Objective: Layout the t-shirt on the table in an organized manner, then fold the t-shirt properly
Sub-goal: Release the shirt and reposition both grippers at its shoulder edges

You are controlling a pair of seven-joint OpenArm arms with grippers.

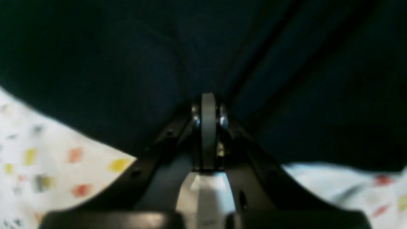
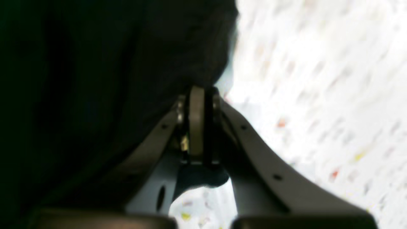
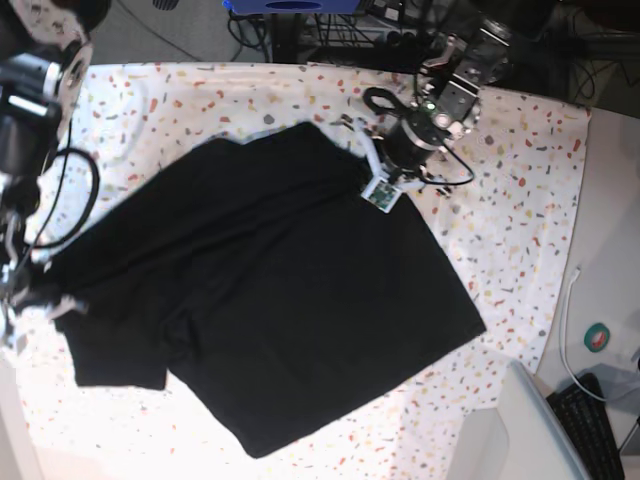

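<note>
The black t-shirt (image 3: 265,300) lies spread over the middle of the table (image 3: 520,210), mostly flat, tilted diagonally, with long creases running across the body. One sleeve juts toward the lower left of the base view, and the hem corner reaches toward the table's right side. The speckled cloth shows bare all around the shirt. The left gripper (image 3: 372,172) sits at the shirt's upper edge in the base view; in its wrist view (image 1: 208,109) the jaws are pressed fully together with dark fabric bunched right at the tips, so it appears to be pinching the shirt's edge, though the blur prevents seeing the cloth between the pads. The right gripper (image 2: 198,105) is at the shirt's far left edge, near the sleeve; its jaws are closed down to a thin dark gap with black fabric gathered at and below the tips, gripping the shirt. In the base view that gripper's tip is hard to pick out against the dark cloth. A green circuit board in a white frame is mounted on the left gripper, above the shirt.
</note>
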